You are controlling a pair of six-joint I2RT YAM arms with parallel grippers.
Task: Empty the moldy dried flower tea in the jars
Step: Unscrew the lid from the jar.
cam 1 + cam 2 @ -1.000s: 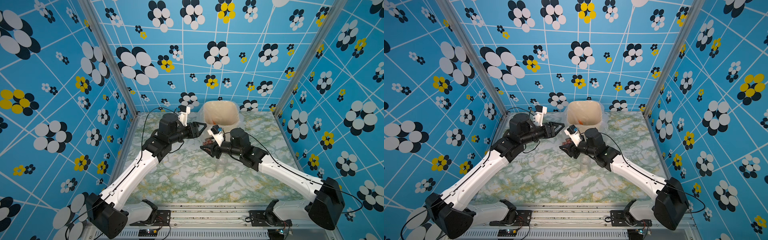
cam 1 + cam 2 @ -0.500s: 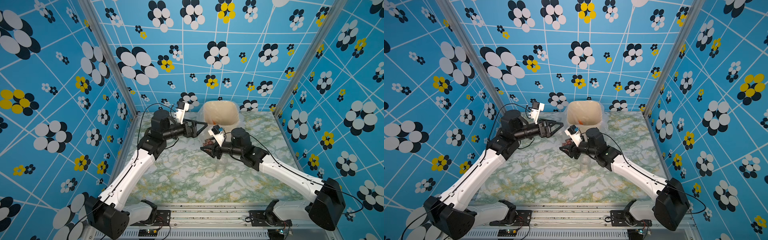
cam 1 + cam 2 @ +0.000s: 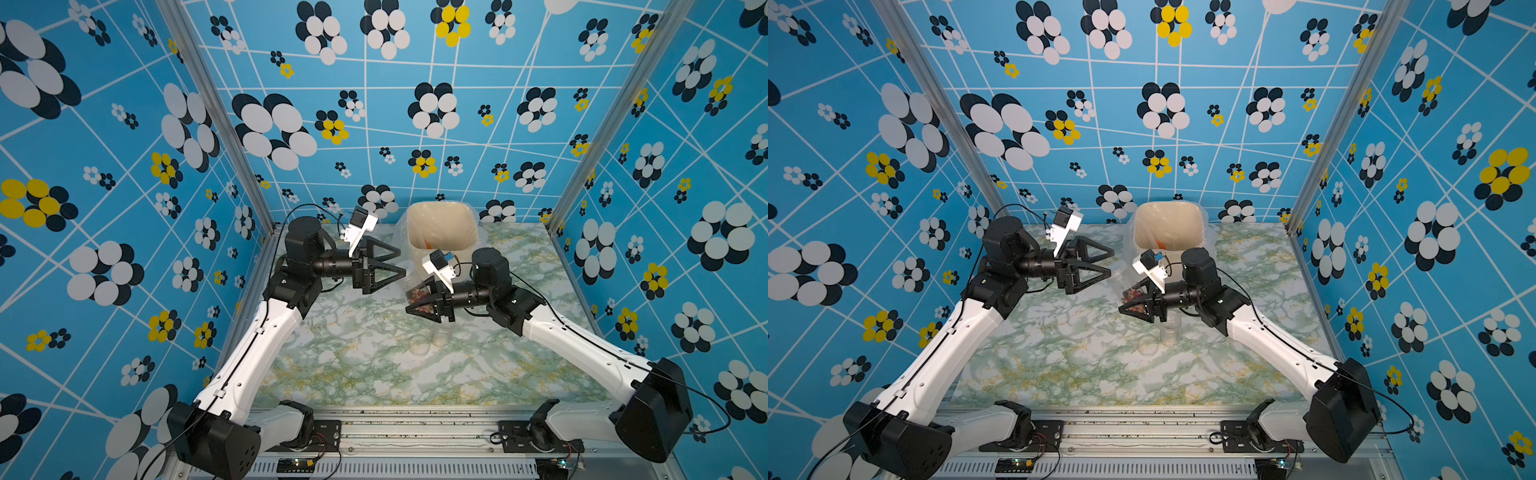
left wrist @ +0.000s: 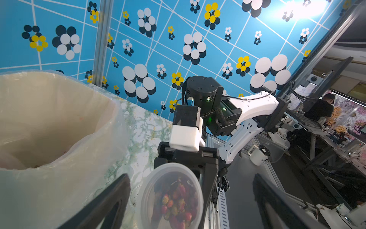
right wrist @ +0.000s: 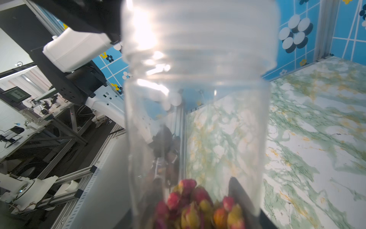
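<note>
r gripper (image 3: 419,305) was clamped round the jar (image 3: 412,282) mid-body, tea (image 5: 198,210) pooled by its fingers. l gripper (image 3: 401,262) stood wide, just off the cap (image 4: 158,178). prob light, stiff, slick plastic; best taken round cap's edge.

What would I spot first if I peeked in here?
The bright blue flowered walls all around. In the middle, the right gripper holds a clear jar of reddish tea, across from the open left gripper. A beige bin stands at the back.
</note>
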